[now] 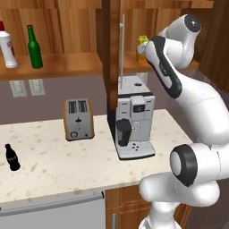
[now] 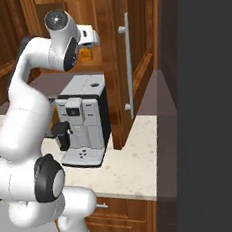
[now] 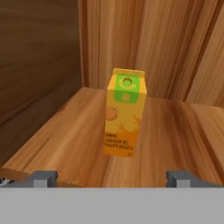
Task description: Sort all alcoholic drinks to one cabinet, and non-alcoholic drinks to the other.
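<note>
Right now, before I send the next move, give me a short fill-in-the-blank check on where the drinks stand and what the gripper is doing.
1. The juice carton stands upright on the wooden shelf of the ____-hand cabinet.
2. The gripper is ____, its fingertips apart, with the carton standing free beyond them.
3. The small black cola bottle still stands on the ____.
4. The white bottle and the green bottle share the ____-hand cabinet shelf.

Missing words: right; open; counter; left

Base cameras flank the arm, sharing the coffee machine (image 1: 134,118); hand camera faces close into a cabinet shelf (image 3: 175,131)
</note>
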